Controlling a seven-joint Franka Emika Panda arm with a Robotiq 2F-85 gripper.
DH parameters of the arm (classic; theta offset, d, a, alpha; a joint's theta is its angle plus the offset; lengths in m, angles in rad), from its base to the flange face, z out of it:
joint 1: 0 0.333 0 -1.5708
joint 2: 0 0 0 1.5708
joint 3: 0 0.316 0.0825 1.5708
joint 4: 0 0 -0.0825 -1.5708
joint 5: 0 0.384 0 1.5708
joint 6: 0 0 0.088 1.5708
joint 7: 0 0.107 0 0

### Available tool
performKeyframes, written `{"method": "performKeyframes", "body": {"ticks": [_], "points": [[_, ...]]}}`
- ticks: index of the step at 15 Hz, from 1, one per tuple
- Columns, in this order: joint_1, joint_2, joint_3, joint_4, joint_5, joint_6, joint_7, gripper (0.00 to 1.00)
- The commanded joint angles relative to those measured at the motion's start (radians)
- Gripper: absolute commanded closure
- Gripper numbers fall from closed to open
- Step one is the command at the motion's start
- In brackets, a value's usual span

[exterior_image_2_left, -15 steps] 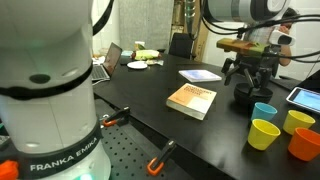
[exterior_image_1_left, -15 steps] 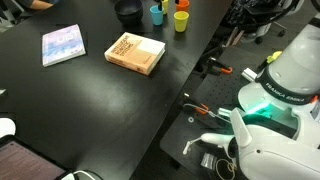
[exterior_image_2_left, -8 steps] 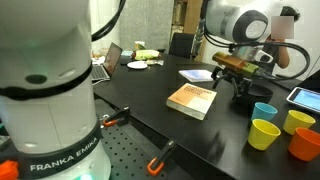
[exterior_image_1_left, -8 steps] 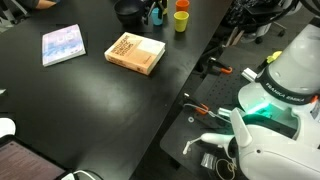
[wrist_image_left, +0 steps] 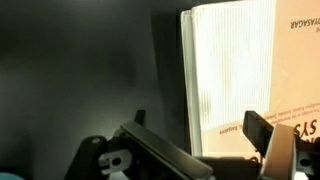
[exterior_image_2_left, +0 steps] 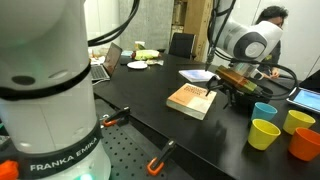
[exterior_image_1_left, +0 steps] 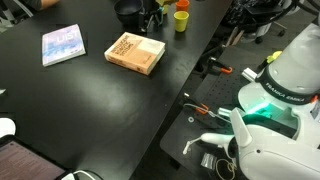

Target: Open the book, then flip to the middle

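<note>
The book (exterior_image_1_left: 135,52) lies shut and flat on the black table, tan-orange cover up; it also shows in an exterior view (exterior_image_2_left: 192,100). In the wrist view its white page edge (wrist_image_left: 230,70) and part of the cover fill the right half. My gripper (exterior_image_2_left: 222,92) hangs low just beside the book's edge, on the side of the cups. It is open and empty. In the wrist view the gripper (wrist_image_left: 200,130) has one finger over the dark table and the other over the cover. In an exterior view the gripper (exterior_image_1_left: 152,18) is near the top edge.
A thin blue-purple book (exterior_image_1_left: 63,44) lies farther off, also in an exterior view (exterior_image_2_left: 200,75). Coloured cups (exterior_image_2_left: 264,133) stand close by the gripper, and a yellow cup (exterior_image_1_left: 181,20) shows at the table's edge. A black bowl (exterior_image_1_left: 128,10) sits near them. A laptop (exterior_image_2_left: 105,62) is at the back.
My gripper has moved down and toward the book, from above the cups to just beside the book's edge. The book has not moved.
</note>
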Motion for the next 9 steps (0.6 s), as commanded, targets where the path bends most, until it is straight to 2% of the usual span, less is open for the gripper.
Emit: {"method": "performKeyframes", "body": {"ticks": [1, 9], "points": [[-0.056, 0.058, 0.05, 0.093, 0.058, -0.109, -0.091, 0.0], [-0.054, 0.106, 0.037, 0.168, 0.093, -0.237, -0.129, 0.0]]}}
